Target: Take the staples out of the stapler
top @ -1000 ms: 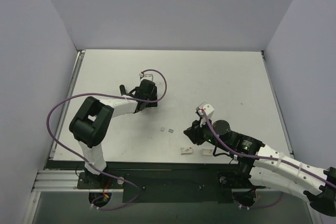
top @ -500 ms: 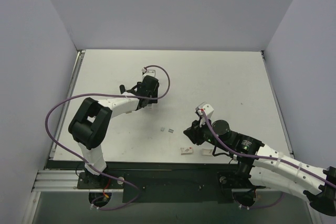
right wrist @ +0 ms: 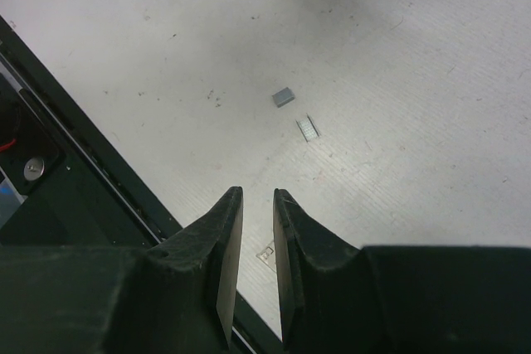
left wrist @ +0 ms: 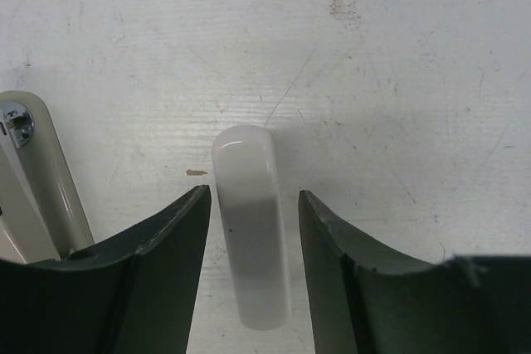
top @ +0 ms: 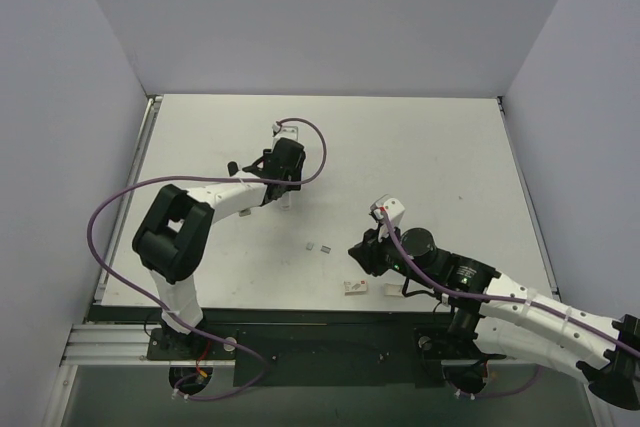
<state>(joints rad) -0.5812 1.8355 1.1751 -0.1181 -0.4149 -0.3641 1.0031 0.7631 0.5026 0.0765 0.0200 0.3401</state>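
Note:
The stapler lies open on the table under my left gripper [top: 287, 179]. In the left wrist view its white top bar [left wrist: 247, 163] runs between the gripper's [left wrist: 253, 196] open jaws, with a gap on each side. A separate pale object with a silver metal plate lies to the left. From above only a white end [top: 290, 201] shows. Two short grey strips of staples [top: 310, 245] [top: 326, 247] lie loose mid-table; they also show in the right wrist view [right wrist: 283, 97] [right wrist: 309, 128]. My right gripper [top: 362, 251] [right wrist: 257, 193] hovers near the front edge, its jaws a narrow gap apart and empty.
Two small white cards with reddish marks [top: 355, 288] [top: 395, 290] lie by the table's front edge; one shows between the right jaws [right wrist: 267, 253]. The black front rail [right wrist: 75, 205] runs just beyond. Purple cables loop from both arms.
My left gripper has moved a little away from the arm bases and up, over the stapler. The right arm has not moved.

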